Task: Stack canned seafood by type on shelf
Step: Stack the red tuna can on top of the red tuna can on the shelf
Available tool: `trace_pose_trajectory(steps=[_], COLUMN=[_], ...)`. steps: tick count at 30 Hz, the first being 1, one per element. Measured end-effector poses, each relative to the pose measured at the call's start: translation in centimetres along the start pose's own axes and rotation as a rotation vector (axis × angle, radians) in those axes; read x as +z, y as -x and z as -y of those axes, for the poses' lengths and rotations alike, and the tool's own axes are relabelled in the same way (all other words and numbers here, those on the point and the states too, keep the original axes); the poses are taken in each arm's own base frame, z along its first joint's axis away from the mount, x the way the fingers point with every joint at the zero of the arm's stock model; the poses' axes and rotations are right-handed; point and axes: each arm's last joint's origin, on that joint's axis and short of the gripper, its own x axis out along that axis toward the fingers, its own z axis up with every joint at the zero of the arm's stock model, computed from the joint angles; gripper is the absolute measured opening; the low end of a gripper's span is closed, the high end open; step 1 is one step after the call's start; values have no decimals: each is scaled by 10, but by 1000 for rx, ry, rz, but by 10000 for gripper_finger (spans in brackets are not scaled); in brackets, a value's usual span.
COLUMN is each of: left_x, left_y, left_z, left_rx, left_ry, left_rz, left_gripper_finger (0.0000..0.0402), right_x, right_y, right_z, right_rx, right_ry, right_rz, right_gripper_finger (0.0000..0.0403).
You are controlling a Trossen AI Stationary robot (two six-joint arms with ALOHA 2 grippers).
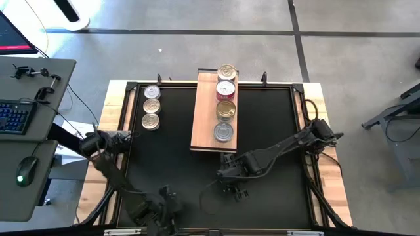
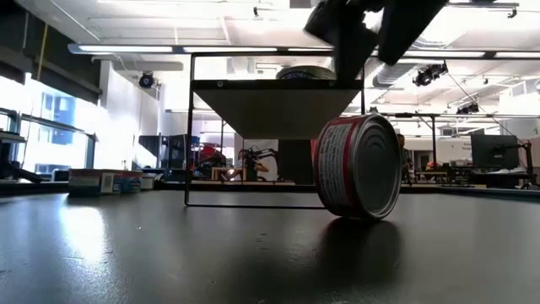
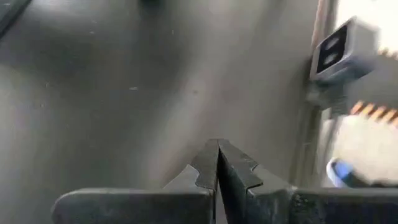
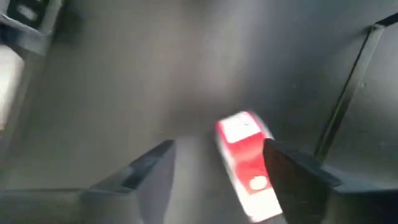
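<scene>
A red-labelled tin [image 4: 245, 163] is lying on its side on the black bench [image 1: 170, 164], between the parted fingers [image 4: 297, 177] of the right gripper [image 4: 217, 180], closer to one finger and not clasped by either. The low view is showing what the others are not: this tin [image 2: 359, 166] is resting on its curved wall, its lid facing sideways, just in front of the raised shelf [image 2: 274, 108]. From above, the right gripper [image 1: 231, 176] is hovering just off the near end of the shelf [image 1: 205, 111], which is carrying four tins [image 1: 225, 98] in a row. One silver and two gold-coloured tins [image 1: 151, 106] are sitting near the bench's far left edge. The left gripper [image 3: 217, 165], fingers pressed together and holding nothing, is waiting at the near left.
</scene>
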Motion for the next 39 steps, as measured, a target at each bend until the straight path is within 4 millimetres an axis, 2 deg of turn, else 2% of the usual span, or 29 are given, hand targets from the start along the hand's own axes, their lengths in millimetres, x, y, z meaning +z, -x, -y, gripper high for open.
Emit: trace_pose_trajectory(steps=[3,7,13,21,25,32,36,39], left_x=[-10,-21,-27,-23,-22,-20,-19,-13], left_y=[19,35,39,35,34,33,33,43], left_z=[3,3,-2,-4,-5,-7,-8,-13], left_rx=[-3,5,46,67,71,93,101,96], left_ry=[83,195,239,244,245,220,218,221], left_rz=[71,142,146,148,149,168,168,168], left_gripper_finger=[0,0,0,0,0,0,0,0], right_x=[0,-2,-4,-6,0,11,13,19], right_y=[-8,-11,-28,-51,-48,-50,-50,-39], right_z=[5,9,17,17,11,-2,-7,-10], right_rx=[-40,-33,-61,-57,-59,-52,-26,-54], right_ry=[66,107,161,185,197,222,228,229], right_rz=[-28,-46,-111,-158,-99,24,47,51], right_gripper_finger=[271,289,291,289,251,126,121,121])
